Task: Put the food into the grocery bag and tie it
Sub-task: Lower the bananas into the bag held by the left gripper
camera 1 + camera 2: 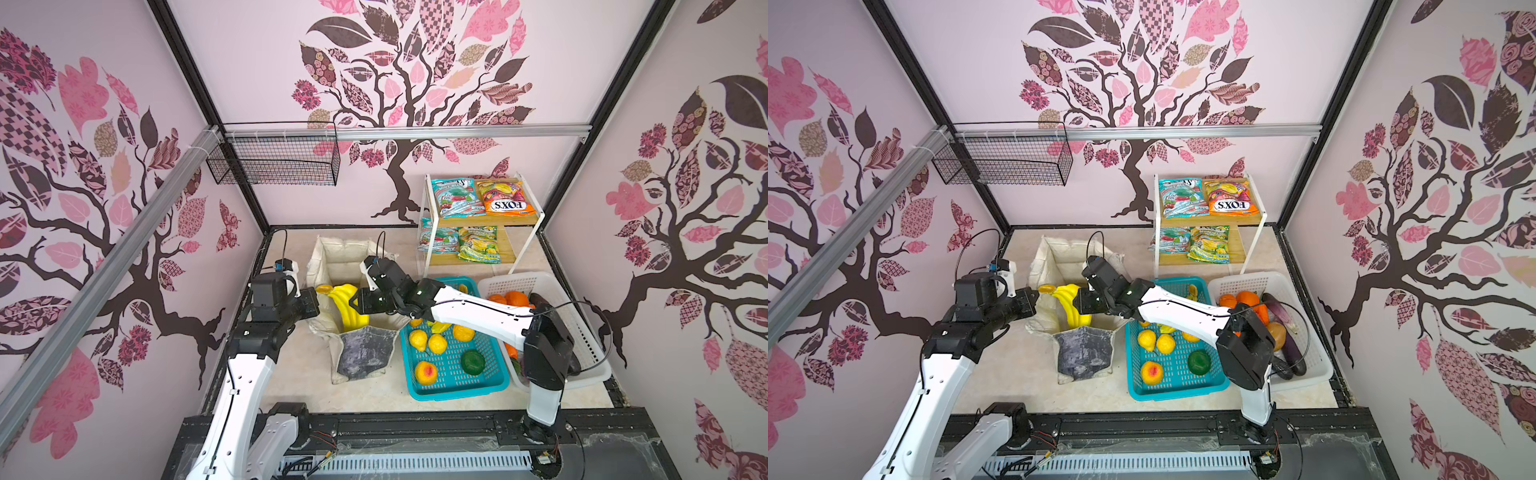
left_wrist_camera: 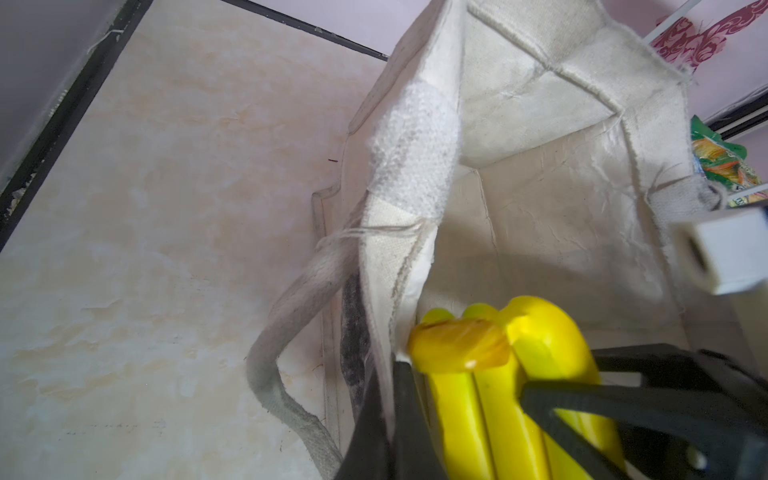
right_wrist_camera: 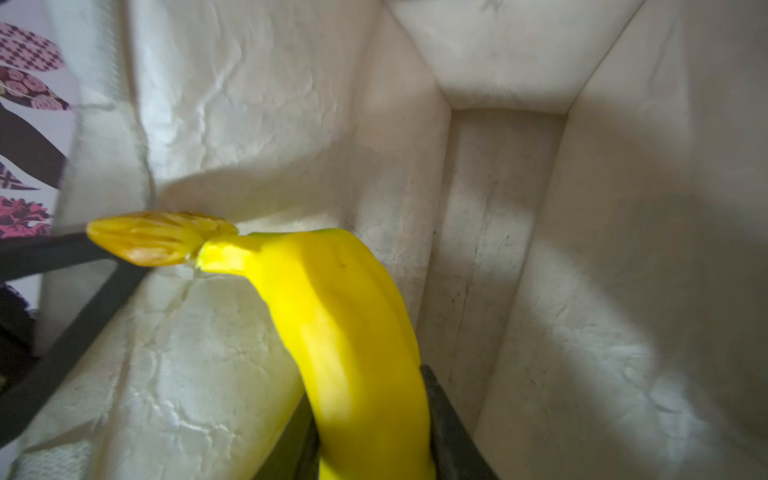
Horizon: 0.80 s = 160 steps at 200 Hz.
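The left end effector (image 1: 312, 297) (image 2: 392, 374) is at the left rim of the bag (image 1: 365, 353), its jaws closed tight on the cream cloth of that wall, as the left wrist view shows. The bag stands open on the counter (image 1: 299, 378), dark panel facing the near edge, and one handle (image 2: 286, 320) hangs down outside beside the pinched rim. The bananas (image 1: 348, 305) (image 3: 345, 332) hang over the bag's mouth, stalk end pointing at the left end effector and nearly touching the left wall. The right end effector (image 1: 356, 300) (image 3: 370, 419) reaches across from the right and grips them, a black finger pressed to each side of the bunch.

Just right of the bag lies the teal basket (image 1: 457, 388) with loose fruit. Behind it a rack (image 1: 432, 232) carries the FOX'S packet (image 1: 505, 198) on top and the green-yellow packet (image 1: 478, 245) below. Farthest right, the white basket (image 1: 515, 283) holds oranges (image 1: 514, 298).
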Each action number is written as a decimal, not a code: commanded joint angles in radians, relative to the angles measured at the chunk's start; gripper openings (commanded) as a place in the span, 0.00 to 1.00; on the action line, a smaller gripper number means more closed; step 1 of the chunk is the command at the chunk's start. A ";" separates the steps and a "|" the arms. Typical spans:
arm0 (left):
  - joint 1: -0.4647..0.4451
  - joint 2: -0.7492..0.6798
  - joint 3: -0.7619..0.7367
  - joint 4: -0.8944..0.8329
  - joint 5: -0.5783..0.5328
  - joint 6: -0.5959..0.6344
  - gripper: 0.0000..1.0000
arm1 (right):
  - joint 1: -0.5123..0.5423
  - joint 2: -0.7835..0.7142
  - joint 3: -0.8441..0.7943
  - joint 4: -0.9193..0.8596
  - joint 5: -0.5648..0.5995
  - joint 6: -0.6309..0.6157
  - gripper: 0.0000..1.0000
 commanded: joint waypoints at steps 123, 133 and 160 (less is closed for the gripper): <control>0.000 -0.014 -0.033 0.009 0.011 -0.007 0.00 | -0.006 0.271 0.145 -0.121 0.086 -0.010 0.37; 0.000 -0.015 -0.037 0.014 0.018 -0.007 0.00 | -0.008 0.289 0.154 -0.132 0.086 -0.009 0.38; 0.000 0.001 -0.033 0.004 0.016 -0.006 0.00 | -0.011 0.323 0.173 -0.159 0.098 -0.015 0.40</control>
